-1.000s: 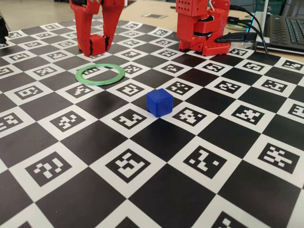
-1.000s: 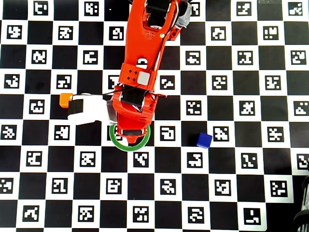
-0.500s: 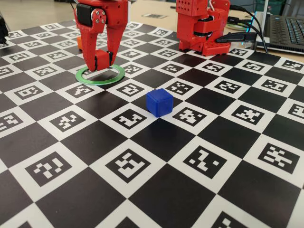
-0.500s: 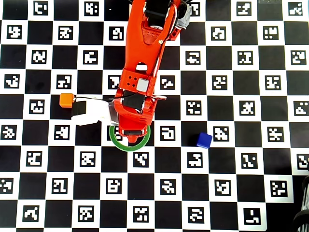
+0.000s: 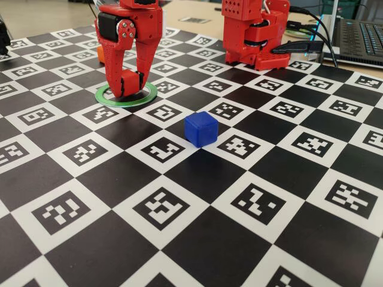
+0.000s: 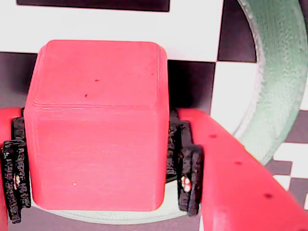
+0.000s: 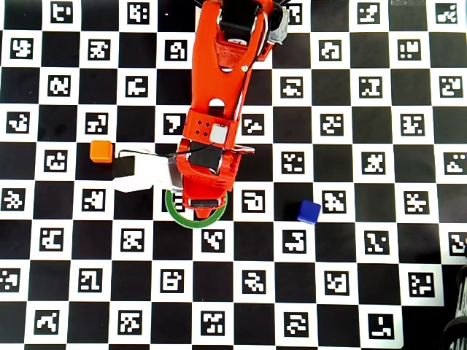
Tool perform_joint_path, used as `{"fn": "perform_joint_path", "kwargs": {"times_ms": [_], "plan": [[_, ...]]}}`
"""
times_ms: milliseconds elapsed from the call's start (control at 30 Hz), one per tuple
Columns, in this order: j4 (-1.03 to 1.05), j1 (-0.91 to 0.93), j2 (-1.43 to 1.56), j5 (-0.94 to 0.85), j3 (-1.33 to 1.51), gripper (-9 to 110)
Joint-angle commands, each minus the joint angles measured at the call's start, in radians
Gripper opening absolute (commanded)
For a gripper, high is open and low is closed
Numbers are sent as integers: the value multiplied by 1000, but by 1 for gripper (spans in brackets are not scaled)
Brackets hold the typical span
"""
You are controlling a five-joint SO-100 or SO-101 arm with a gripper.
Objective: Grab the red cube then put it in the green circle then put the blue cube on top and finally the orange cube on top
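Observation:
My gripper (image 5: 128,89) is shut on the red cube (image 5: 130,81), low inside the green circle (image 5: 149,94). In the wrist view the red cube (image 6: 96,125) fills the space between the black pads (image 6: 188,178) of the gripper (image 6: 101,180). The green circle (image 6: 284,72) curves round its right side. Whether the cube rests on the board I cannot tell. From overhead the arm hides the cube and much of the green circle (image 7: 195,224). The blue cube (image 5: 200,128) (image 7: 308,212) sits alone to the right. The orange cube (image 7: 101,152) lies left of the arm, a sliver of the orange cube (image 5: 100,55) showing behind the gripper.
The arm's red base (image 5: 257,36) stands at the back of the checkered marker board (image 5: 179,251). A laptop (image 5: 362,30) and cables lie at the back right, off the board. The white wrist camera (image 7: 142,173) sticks out to the left of the arm in the overhead view.
The gripper, still holding the red cube, has come down into the ring from above it. The blue and orange cubes have not moved.

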Motion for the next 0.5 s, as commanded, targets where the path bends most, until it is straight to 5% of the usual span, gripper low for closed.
{"fn": "perform_joint_path", "kwargs": {"times_ms": [0,467], "plan": [[3,-14,12,6,-17,11],[26,3,-18,18,-44,11]]}}
